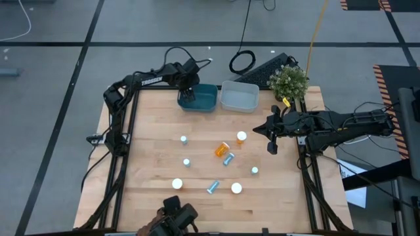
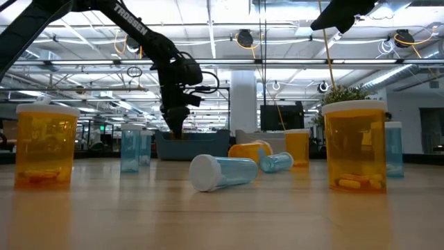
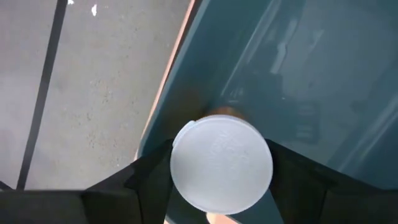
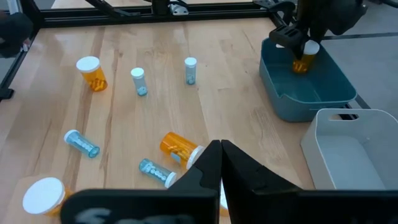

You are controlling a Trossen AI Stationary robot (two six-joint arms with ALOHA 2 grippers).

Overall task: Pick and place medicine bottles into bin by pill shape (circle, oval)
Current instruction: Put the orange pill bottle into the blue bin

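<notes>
One orange translucent white-capped bottle point(image 4: 303, 57) gripped in left fingers point(image 4: 292, 45) over blue plastic bin point(image 4: 311, 93); right fingers point(image 4: 217, 163) closed, empty. Risk: premature release, bottle bouncing out.

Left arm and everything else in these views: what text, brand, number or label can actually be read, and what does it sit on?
"TROSSEN": white letters on the left arm, readable in the high view; partly visible again in the low view.
Orange bottle held by the left pincer over the blue bin: no readable label.
Bottles on the table: no readable print.
Right arm: no readable text.
</notes>
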